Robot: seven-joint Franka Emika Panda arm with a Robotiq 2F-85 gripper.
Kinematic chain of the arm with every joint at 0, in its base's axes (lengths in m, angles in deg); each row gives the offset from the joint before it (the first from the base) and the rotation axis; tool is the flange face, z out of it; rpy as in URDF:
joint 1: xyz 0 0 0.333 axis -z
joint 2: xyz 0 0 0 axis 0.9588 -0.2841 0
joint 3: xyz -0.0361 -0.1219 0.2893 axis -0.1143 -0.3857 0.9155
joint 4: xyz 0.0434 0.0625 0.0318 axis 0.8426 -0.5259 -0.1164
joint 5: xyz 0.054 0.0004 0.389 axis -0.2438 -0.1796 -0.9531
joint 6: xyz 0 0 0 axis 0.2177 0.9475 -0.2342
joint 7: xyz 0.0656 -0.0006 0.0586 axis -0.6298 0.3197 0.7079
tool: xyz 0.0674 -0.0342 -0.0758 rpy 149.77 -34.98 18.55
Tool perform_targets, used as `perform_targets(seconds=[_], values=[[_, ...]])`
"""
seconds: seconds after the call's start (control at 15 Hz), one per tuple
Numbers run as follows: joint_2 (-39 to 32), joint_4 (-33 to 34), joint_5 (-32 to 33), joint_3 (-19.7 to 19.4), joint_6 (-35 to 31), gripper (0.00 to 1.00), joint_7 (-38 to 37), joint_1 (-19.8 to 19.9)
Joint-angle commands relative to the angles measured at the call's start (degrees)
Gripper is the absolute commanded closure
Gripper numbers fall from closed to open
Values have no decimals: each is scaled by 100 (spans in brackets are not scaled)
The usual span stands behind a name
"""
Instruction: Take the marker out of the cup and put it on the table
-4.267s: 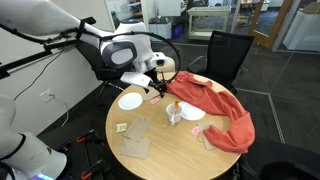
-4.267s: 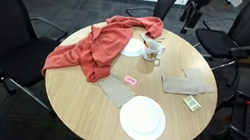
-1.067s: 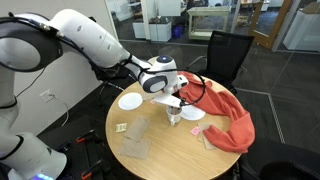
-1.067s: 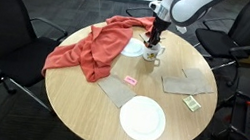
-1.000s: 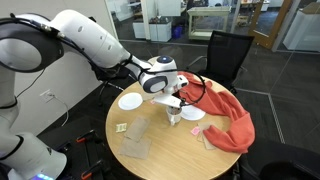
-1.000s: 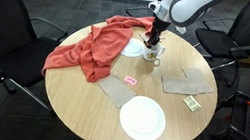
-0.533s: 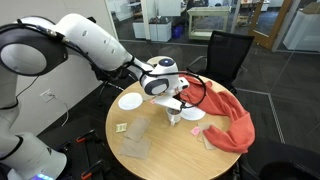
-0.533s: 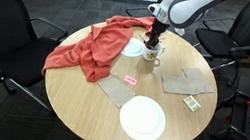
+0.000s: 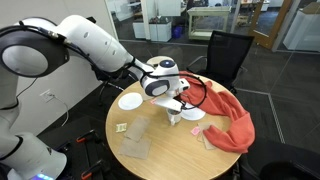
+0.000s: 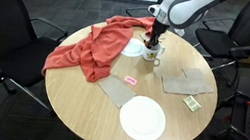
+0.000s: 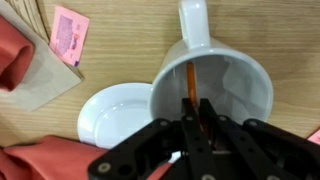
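Wrist view: claw [image 11: 199, 120] has dropped into cup [image 11: 242, 85], jaws narrow, pinching marker [image 11: 190, 88]. Grasp looks set; lift next, then lay on counter [image 11: 120, 30].

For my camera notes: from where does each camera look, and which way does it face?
An exterior view: raised beside the round light wood table, facing across it; the white arm enters from left.
An exterior view: raised, flat white plate nearest; the arm shows top right.
Wrist view: looks down into the pale white cup at the thin orange marker; black gripper at the bottom.
Both exterior views share the large red cloth.
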Motion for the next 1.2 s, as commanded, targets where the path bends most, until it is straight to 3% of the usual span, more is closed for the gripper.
perform_targets(seconds=[0.0,0.6,0.93,1.13], values=[[87,-30,-41,95,-75,97,-72,79],[877,-605,-323,351,-426,97,80,345],[1659,-1177,-1104,667,-510,97,353,781],[2161,-1509,-1617,543,-359,97,413,881]])
